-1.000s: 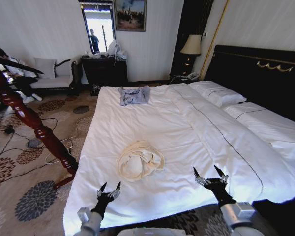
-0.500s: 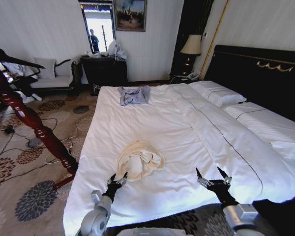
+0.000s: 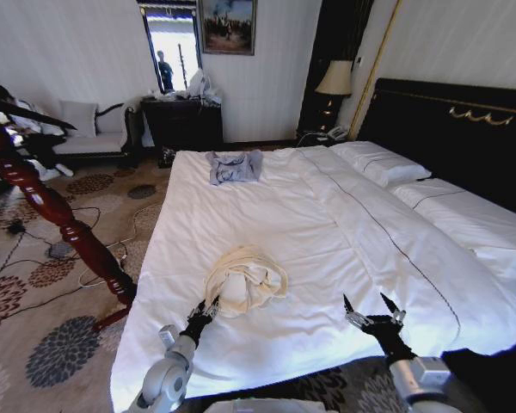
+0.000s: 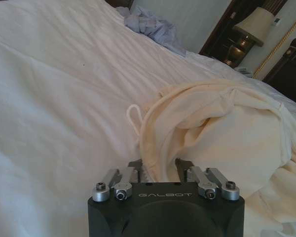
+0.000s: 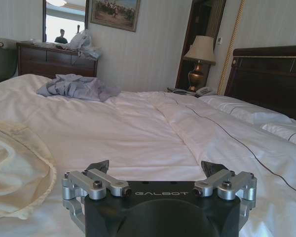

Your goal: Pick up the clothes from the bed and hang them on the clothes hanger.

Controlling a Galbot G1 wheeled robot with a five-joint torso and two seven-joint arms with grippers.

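**A:** Where's the garment, and where are the arms?

**B:** The clothes (image 3: 246,280) lie in a cream, crumpled heap on the bed (image 3: 267,215), toward the foot end and left of its middle. The left gripper (image 3: 205,311) is at the near edge of the heap, fingers (image 4: 134,164) parted, with a rolled hem of the cloth and a thin cord loop (image 4: 133,116) right in front of them. The right gripper (image 3: 372,313) hovers low over bare sheet well to the right of the heap, fingers spread wide, holding nothing.

**A:** So the step is the pick. How would you do it well?

**B:** I'd judge the hem is the thing to catch: push the left fingers far enough that a thick fold sits between them, not just the cord, which would likely slip or pull loose. Keep the tips from digging into the sheet, or the bed linen comes up with the robe. A bite near the collar or a shoulder would make hanging easier, but the heap is too bunched to tell which part that is.

**A:** Counts?

**B:** One cream garment; one small grey-blue garment (image 3: 234,166) far up the bed, to be left alone. Two pillows (image 3: 380,162) by the black headboard (image 3: 464,129). One reddish wooden pole (image 3: 56,215) standing left of the bed. One lamp (image 3: 335,79). Two grippers.
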